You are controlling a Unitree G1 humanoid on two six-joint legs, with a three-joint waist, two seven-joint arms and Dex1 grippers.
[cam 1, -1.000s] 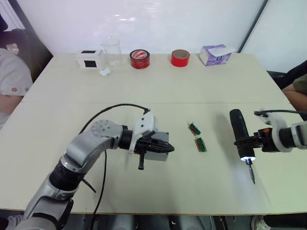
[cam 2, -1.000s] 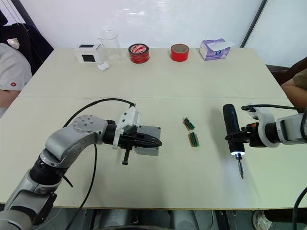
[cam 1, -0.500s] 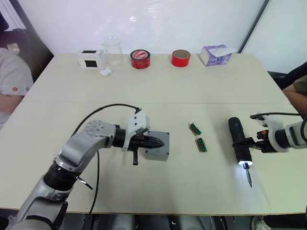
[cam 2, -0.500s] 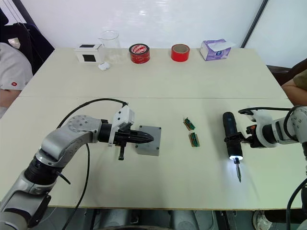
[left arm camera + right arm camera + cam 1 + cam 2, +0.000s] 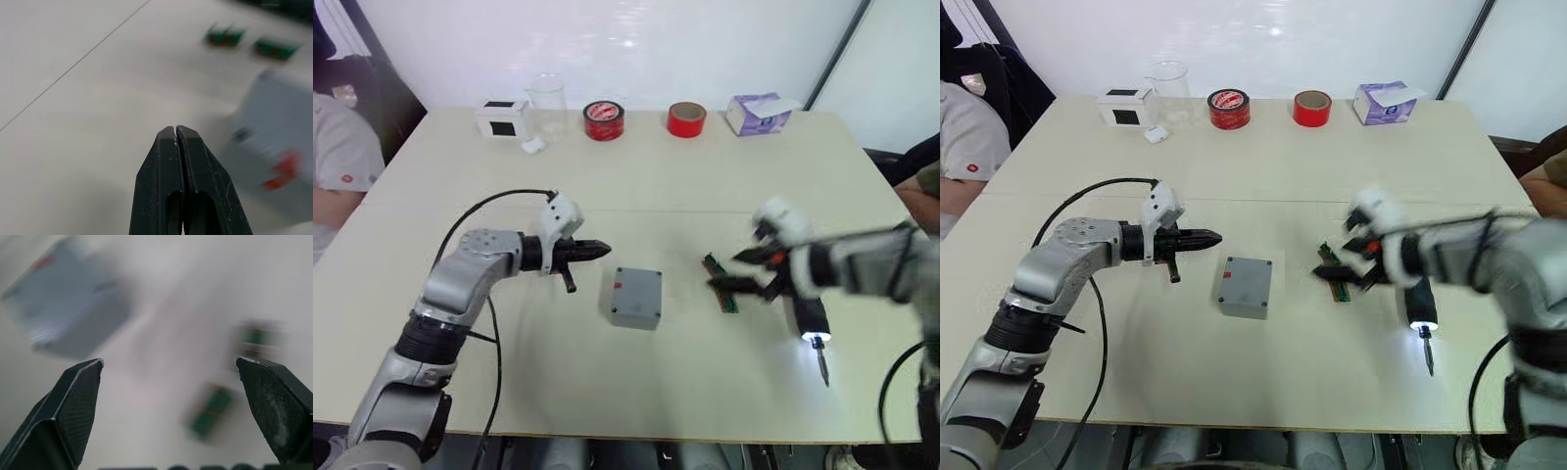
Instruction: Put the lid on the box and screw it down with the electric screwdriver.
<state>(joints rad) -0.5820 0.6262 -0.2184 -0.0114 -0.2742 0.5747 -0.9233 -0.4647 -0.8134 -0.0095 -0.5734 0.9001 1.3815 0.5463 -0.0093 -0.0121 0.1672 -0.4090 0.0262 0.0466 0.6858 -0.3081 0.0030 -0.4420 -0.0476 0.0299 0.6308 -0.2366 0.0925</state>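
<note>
Two grippers flank our work. Our right gripper (image 5: 1347,266), fingers spread wide and holding nothing, hovers over the small green parts (image 5: 1335,284), between the box (image 5: 1245,287) and the electric screwdriver (image 5: 1418,306). That tool lies on the table just to the gripper's right, its long axis running toward us, bit nearest us. Our left gripper (image 5: 1210,237), fingers pressed together and empty, points at the box from its left, near but apart; we judge the right arm nearer the screwdriver.
</note>
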